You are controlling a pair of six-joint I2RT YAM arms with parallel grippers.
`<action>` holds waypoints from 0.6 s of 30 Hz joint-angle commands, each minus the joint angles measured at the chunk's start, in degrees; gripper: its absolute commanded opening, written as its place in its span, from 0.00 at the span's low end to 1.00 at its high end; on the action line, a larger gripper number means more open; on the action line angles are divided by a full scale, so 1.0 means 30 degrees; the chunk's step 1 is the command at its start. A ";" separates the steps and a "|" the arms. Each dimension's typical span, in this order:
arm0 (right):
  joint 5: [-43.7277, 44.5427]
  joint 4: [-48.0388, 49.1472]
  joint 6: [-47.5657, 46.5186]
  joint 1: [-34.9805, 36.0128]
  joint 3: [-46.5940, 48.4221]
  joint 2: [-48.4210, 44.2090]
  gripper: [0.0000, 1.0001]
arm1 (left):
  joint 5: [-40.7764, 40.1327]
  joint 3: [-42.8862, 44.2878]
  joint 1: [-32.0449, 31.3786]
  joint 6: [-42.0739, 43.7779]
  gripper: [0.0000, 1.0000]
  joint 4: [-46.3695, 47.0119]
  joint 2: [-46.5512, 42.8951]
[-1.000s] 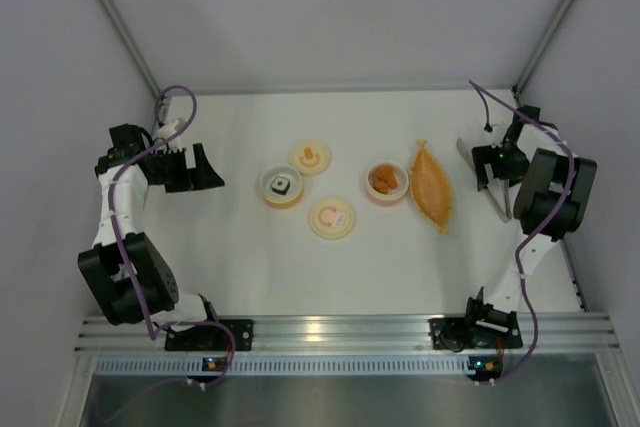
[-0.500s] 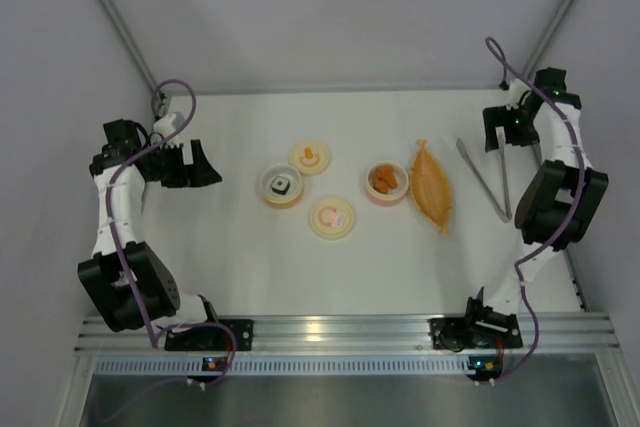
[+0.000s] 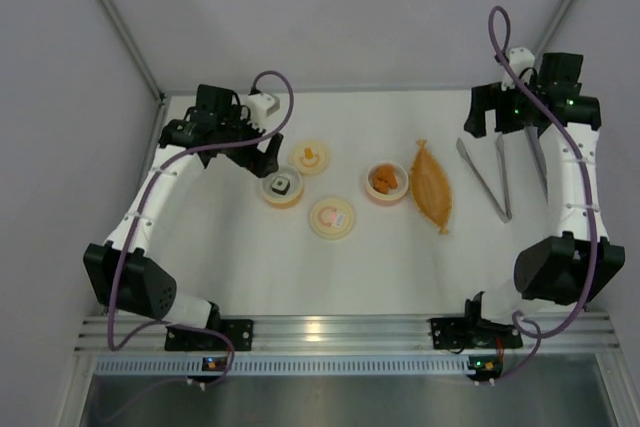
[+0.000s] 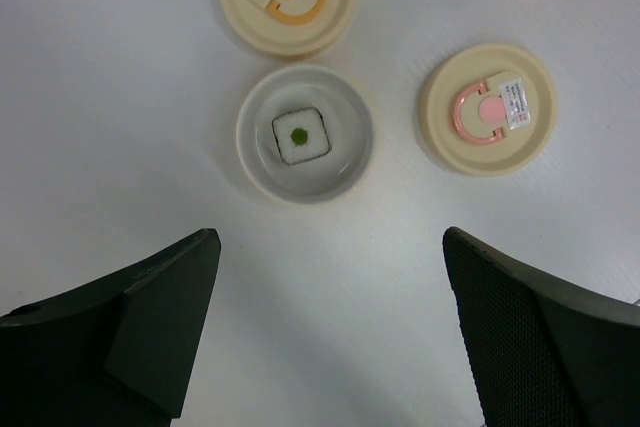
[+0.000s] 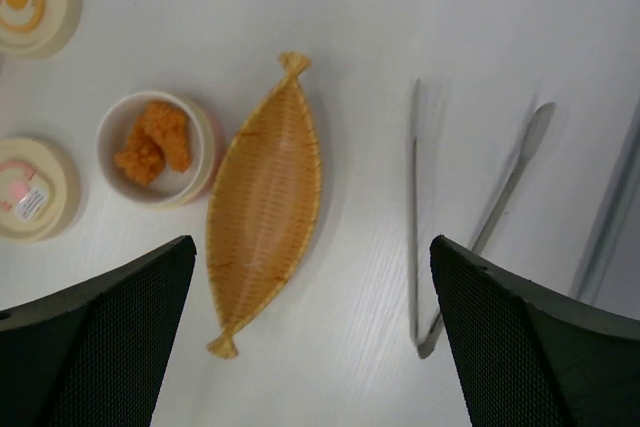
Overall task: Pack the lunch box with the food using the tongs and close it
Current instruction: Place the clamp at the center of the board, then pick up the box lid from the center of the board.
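Lunch box (image 3: 386, 183), pink-rimmed, uncovered, mid white table (image 3: 240, 257), holding orange-brown food chunks (image 5: 152, 142). Its pink-marked lid (image 3: 331, 217) lies apart on the near-left. Woven orange boat tray (image 3: 432, 187) sits just to the right of it. Silver tongs (image 3: 483, 179) lie flat farther right. Left gripper (image 4: 328, 242) and right gripper (image 5: 310, 247) both hover with fingers spread wide, gripping nothing.

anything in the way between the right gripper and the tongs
Nothing visible. The open right gripper hangs above the tongs, which lie by themselves on the table. The basket sits beside them, apart and not touching.
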 commanded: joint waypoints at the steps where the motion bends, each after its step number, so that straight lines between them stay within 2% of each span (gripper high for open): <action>1: -0.1841 -0.0800 0.0413 0.0578 -0.1957 -0.1290 0.99 | -0.1088 0.2350 -0.1039 0.1131 0.98 -0.0036 0.1785; 3: -0.2602 -0.1064 0.0237 0.0841 -0.3041 -0.2078 0.99 | 0.0056 0.3144 -0.1714 0.1833 0.96 -0.1180 0.2636; 4: -0.2635 -0.1124 0.0236 0.0929 -0.3393 -0.2344 0.99 | 0.0496 0.3205 -0.2733 0.2098 0.95 -0.1357 0.3075; 6: -0.2781 -0.1445 0.0032 0.1135 -0.4156 -0.2958 0.99 | -0.0286 0.2623 -0.4025 0.2538 0.92 -0.0924 0.3312; 7: -0.2840 -0.1679 -0.0056 0.1193 -0.4506 -0.3165 0.99 | -0.1741 0.1779 -0.5453 0.2395 0.90 -0.0542 0.3546; 9: -0.3393 -0.2001 -0.0202 0.1281 -0.4830 -0.3691 0.96 | -0.2079 0.1478 -0.6431 0.1609 0.85 -0.0565 0.4101; 12: -0.3603 -0.2383 -0.0759 0.2537 -0.5562 -0.4249 0.80 | 0.0289 0.1537 -0.6464 -0.0728 0.80 -0.0978 0.5041; 13: -0.3515 -0.2355 -0.0818 0.3064 -0.5825 -0.4338 0.69 | 0.1078 0.1478 -0.6290 -0.1234 0.79 -0.1123 0.5187; 15: -0.3020 -0.1832 -0.0353 0.5259 -0.6762 -0.4426 0.60 | 0.3481 0.1186 -0.6200 -0.2694 0.77 -0.1125 0.5451; 16: -0.2901 -0.1595 0.0288 0.5962 -0.7084 -0.4340 0.51 | 0.4097 0.1010 -0.6200 -0.3139 0.77 -0.0805 0.5452; 18: -0.2521 -0.0517 0.1082 0.7896 -0.7818 -0.3901 0.48 | 0.5007 0.0249 -0.6200 -0.4486 0.76 -0.0190 0.5336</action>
